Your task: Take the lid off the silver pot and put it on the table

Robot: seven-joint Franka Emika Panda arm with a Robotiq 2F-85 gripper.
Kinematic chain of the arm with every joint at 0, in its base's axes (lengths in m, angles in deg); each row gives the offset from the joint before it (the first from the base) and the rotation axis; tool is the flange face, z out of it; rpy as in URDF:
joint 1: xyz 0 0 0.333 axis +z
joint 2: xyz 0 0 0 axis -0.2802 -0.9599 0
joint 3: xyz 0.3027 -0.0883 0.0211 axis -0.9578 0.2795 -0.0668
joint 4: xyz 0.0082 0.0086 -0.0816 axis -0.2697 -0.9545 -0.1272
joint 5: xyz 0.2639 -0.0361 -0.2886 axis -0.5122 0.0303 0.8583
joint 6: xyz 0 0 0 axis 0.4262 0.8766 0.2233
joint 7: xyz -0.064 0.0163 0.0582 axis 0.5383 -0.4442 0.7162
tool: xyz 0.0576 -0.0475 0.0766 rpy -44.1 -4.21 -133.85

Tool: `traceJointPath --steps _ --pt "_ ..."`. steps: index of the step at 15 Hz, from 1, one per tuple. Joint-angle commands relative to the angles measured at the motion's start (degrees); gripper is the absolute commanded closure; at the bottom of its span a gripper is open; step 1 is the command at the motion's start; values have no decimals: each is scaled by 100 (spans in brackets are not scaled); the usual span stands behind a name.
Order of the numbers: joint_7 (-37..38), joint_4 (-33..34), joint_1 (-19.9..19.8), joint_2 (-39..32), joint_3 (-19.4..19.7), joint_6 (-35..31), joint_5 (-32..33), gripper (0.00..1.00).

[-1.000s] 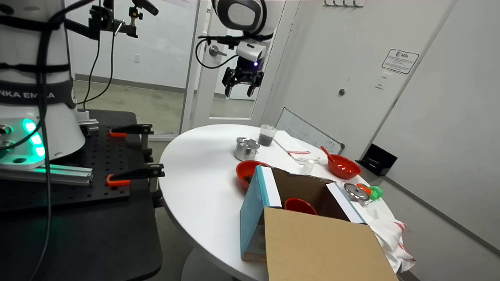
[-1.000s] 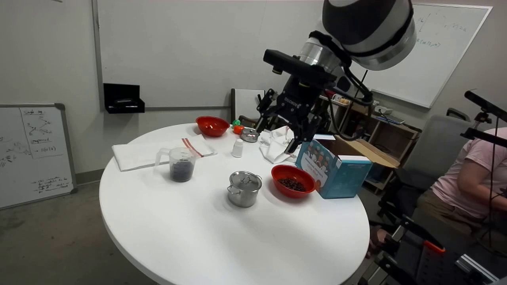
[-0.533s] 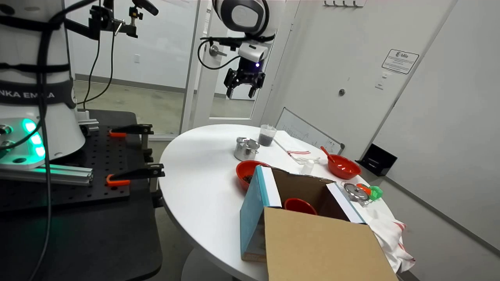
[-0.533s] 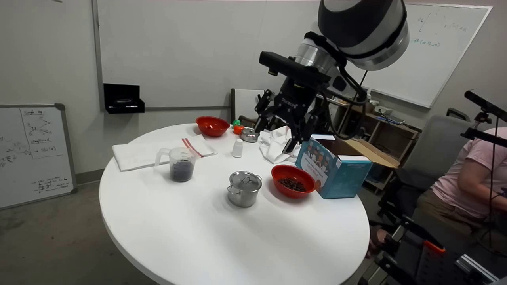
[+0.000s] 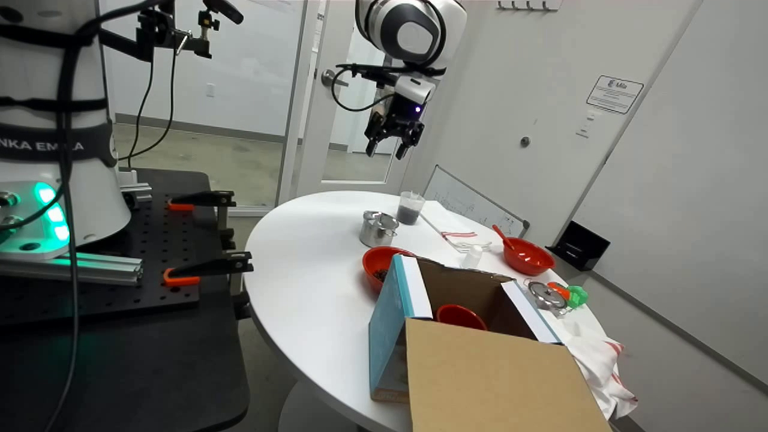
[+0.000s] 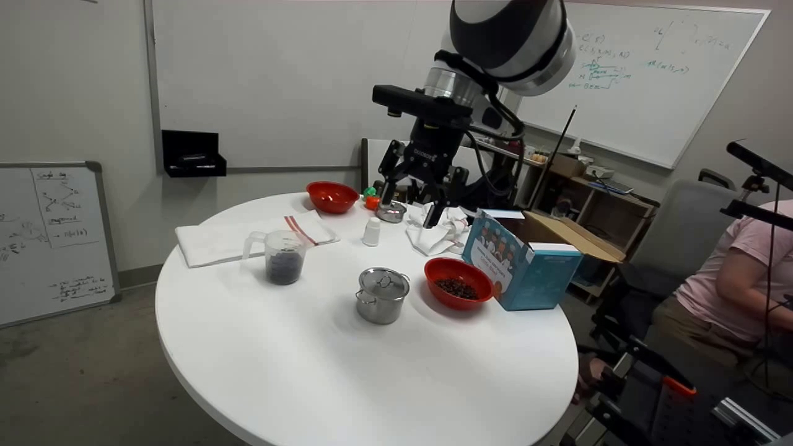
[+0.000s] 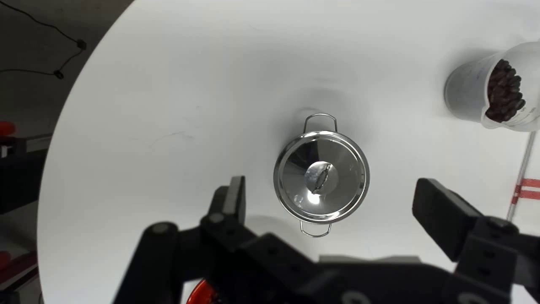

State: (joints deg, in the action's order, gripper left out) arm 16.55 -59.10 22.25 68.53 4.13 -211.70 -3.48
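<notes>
One lid [image 6: 383, 282] is yours to lift: it sits flat on the silver pot [image 6: 379, 311], covering its mouth. Expect it to be light and stiff, thin polished metal by its look, hard to break but slippery; pinched off-square, it would probably skate or tip.

Take it by the loop handle [image 7: 323, 175] at the middle of the lid rather than by the rim, where you could easily drag the pot along. In the wrist view the loop runs a little askew of the line between the pot's two wire side handles [image 7: 321, 114]. Your fingers [image 7: 441, 215] show to either side of the pot there, so you would close roughly on the loop's flat faces; a slight turn should square you up. The loop looks slim, so come down centred and raise it straight.

Your gripper [image 6: 409, 214] hangs well above the pot, spread wide and holding nothing. The approach, I judge, is the step in hand.

The counter [image 6: 384, 384] under the pot is where the lid must end up. Just beside the pot stands a red bowl [image 6: 457, 305] of dark beans, with the cardboard box [image 6: 539, 282] past it. Roughly opposite, near the pot, is a clear measuring cup [image 7: 467, 95], also with dark beans. Set the lid down shy of both; either might spill if clipped.
</notes>
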Motion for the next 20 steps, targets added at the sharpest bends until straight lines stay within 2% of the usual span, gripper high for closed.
traceJointPath --steps 1,9,11,20 --pt "240 698 97 -589 113 353 71 0" --pt "212 1044 -77 -1413 314 75 -180 0" --pt "192 1129 -87 -1579 368 -187 -167 0" --pt "280 1397 193 -2136 529 -538 96 0"
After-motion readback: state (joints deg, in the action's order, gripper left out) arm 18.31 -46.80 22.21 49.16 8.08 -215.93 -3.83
